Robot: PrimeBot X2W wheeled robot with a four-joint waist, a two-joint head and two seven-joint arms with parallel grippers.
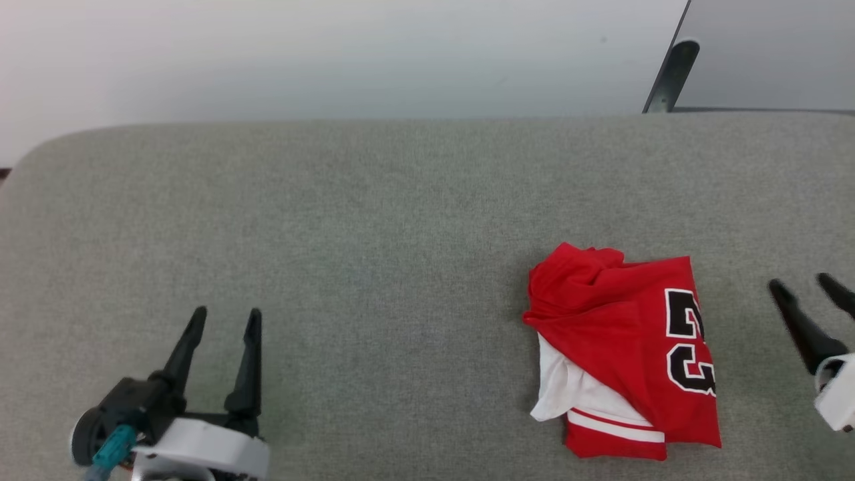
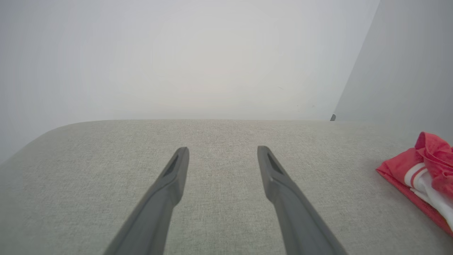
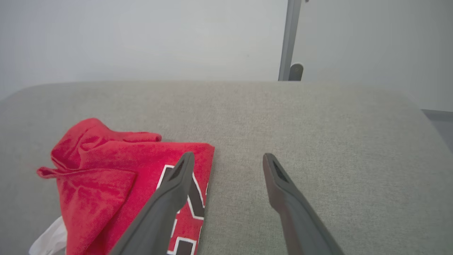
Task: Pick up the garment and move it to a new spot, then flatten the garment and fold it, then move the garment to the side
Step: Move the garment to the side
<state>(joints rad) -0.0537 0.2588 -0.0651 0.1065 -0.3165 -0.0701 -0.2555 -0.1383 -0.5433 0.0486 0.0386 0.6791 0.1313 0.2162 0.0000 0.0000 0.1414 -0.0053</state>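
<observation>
Nearest the head camera, at the lower left, the left pincer (image 1: 226, 312) stands over bare grey tabletop (image 1: 401, 234) with its two dark fingers spread wide and nothing between them. Its own wrist view shows the same: the left pincer (image 2: 222, 149) gapes over plain fabric, holding and touching no object.

At the right edge of the head view, the right pincer (image 1: 799, 280) is likewise spread wide and empty. It sits just beside the garment (image 1: 621, 347), with a strip of grey tabletop between them. In the right wrist view, one finger of the right pincer (image 3: 228, 156) crosses in front of the printed number on the garment (image 3: 106, 170); whether it touches the cloth cannot be told from there.

That red jersey lies folded on the right half of the tabletop, well apart from the left pincer. Its black, white-outlined number faces up, a white sleeve end with red-and-white stripes pokes out at its near left side, and a rumpled red fold bunches at its far left corner. From the left wrist, the garment (image 2: 424, 166) shows at the right edge.

A grey metal post (image 1: 671, 77) rises beyond the tabletop's far edge.
</observation>
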